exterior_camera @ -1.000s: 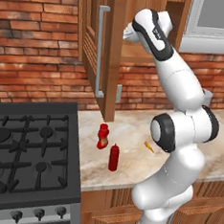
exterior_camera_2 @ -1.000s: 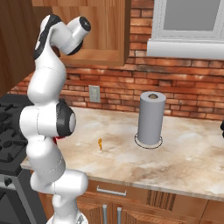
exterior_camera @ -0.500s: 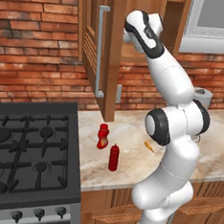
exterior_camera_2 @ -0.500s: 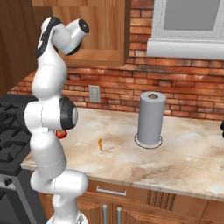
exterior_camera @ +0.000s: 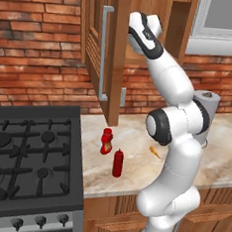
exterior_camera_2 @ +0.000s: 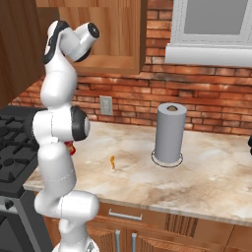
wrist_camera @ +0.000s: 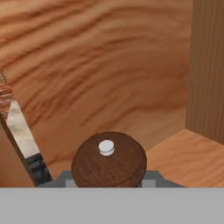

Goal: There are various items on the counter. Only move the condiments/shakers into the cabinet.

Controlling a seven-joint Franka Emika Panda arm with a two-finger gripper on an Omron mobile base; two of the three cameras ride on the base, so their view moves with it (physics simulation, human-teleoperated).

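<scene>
Shaker going into the cabinet (exterior_camera: 113, 53)

Pincer (wrist_camera: 108, 183) pinching the brown shaker (wrist_camera: 109, 159) above the shelf; next it likely lowers and lets go.

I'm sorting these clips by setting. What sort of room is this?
A rendered home kitchen, it seems: a black gas stove, a marbled counter against a brick wall, and a wooden wall cabinet.

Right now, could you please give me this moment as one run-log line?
gripper: shut on brown shaker | place: inside cabinet | red bottles: on counter
</scene>
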